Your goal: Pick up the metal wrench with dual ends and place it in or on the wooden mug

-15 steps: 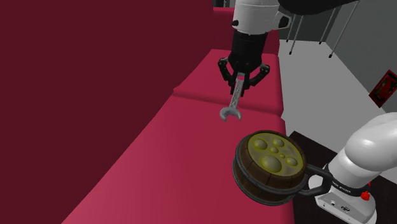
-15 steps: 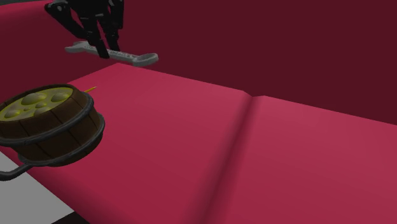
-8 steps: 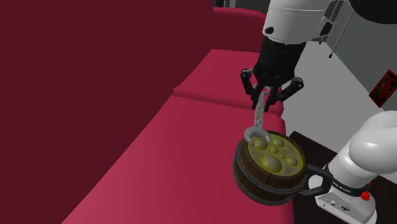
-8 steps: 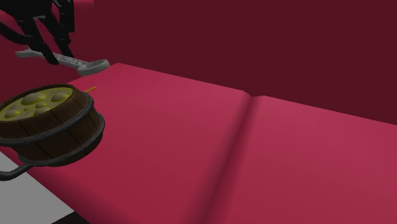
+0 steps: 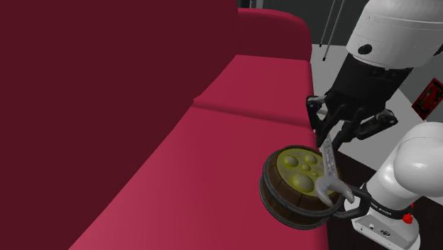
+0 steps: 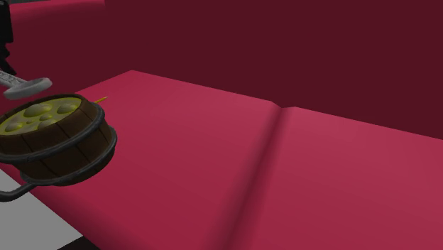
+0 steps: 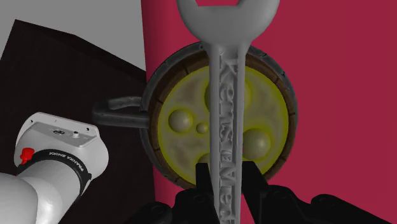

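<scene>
Claw state: my claw [image 7: 226, 177] is clamped on the grey wrench [image 7: 229, 108] around the middle of its shaft, one black finger on either side of it.

Wrench position: it is held in the air over the mug [image 5: 280, 197]. In the second exterior view its visible head [image 6: 25, 87] sits a little above the mug's rim, with a gap between them, so I judge it is not touching.

Mug position: the barrel-shaped wooden mug [image 6: 64, 145] stands mouth-up at the edge of the red sofa seat [image 5: 213, 156], on the side nearest my stand. Its dark handle [image 7: 118, 113] points away from the cushion.

Key relation: looking along the claw, the mug's mouth is straight ahead and the wrench shaft crosses it through the middle. The open-ended head goes past the rim [image 7: 154, 102] on the side away from the fingers.

Long axis: it runs from the claw straight out across the mouth. In the second exterior view the wrench lies close to level rather than pointing down.

Contents: the mug is filled with a bubbled yellow surface [image 5: 302, 169] nearly up to the rim, so I expect the wrench to rest on top, not drop inside.

My call: the carry looks finished. What remains is a short descent and a release, with the shaft centred so both ends bridge the rim.

Risk: the overhanging head could tip the wrench off towards the cushion.
</scene>
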You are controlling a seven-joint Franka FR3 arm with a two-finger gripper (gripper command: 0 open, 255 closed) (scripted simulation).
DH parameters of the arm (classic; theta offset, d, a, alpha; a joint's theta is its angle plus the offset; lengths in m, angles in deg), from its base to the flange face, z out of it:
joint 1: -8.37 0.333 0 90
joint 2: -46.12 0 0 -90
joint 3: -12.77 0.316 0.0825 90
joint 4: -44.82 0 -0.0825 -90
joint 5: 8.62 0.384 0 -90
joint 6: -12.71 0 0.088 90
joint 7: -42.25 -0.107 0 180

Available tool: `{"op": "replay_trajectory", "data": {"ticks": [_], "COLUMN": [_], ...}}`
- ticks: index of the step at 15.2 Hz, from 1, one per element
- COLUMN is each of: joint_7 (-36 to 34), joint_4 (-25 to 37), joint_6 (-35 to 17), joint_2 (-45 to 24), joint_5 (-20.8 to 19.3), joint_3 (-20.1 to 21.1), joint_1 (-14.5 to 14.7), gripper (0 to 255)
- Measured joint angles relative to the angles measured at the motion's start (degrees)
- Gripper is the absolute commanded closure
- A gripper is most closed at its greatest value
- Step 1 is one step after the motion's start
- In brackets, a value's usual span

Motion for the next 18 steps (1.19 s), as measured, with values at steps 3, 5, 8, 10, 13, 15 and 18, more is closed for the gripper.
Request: {"op": "replay_trajectory", "data": {"ticks": [3,5,8,10,13,15,18], "joint_7": [-0.1,-0.1,0.1,0.3,0.5,0.6,0.6], "joint_4": [-2.3,-4.1,-6.8,-8.3,-10.7,-11.2,-11.3], "joint_6": [-0.9,-2.1,-3.8,-4.9,-6.6,-7.0,-7.1], "joint_2": [1.4,2.1,3.1,3.5,4.3,4.4,4.5], "joint_5": [0.8,1.5,2.4,2.9,3.8,4.0,4.1], "joint_3": [0.5,1.2,1.9,2.5,3.4,3.6,3.7], "joint_1": [0.7,1.1,1.6,1.8,2.3,2.4,2.4], "gripper": [255,255,255,255,255,255,255]}}
